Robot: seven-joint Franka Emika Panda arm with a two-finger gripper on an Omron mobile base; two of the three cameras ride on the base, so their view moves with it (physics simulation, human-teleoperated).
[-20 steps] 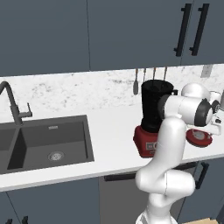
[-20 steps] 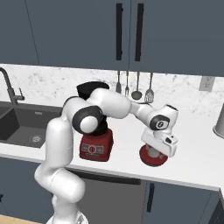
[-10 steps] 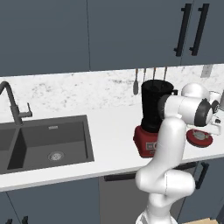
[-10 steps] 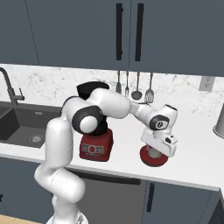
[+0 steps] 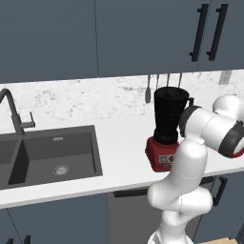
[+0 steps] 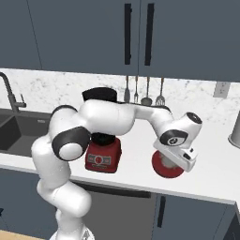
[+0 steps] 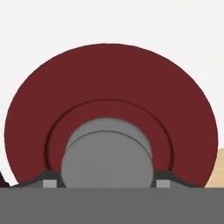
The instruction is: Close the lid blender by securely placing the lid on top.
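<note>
Arm bent low right of blender [image 6: 101,140], pincer [image 7: 105,183] holding lid [image 7: 109,83] by knob just above counter [image 6: 211,164].

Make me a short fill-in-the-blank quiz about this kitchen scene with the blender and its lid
1. The round red lid with a grey knob is held just above the white ____.
2. The tall black blender jar stands on a boxy ____ base.
3. The end effector has one fingertip on each side of the lid's grey ____.

Missing words: counter; red; knob
</note>
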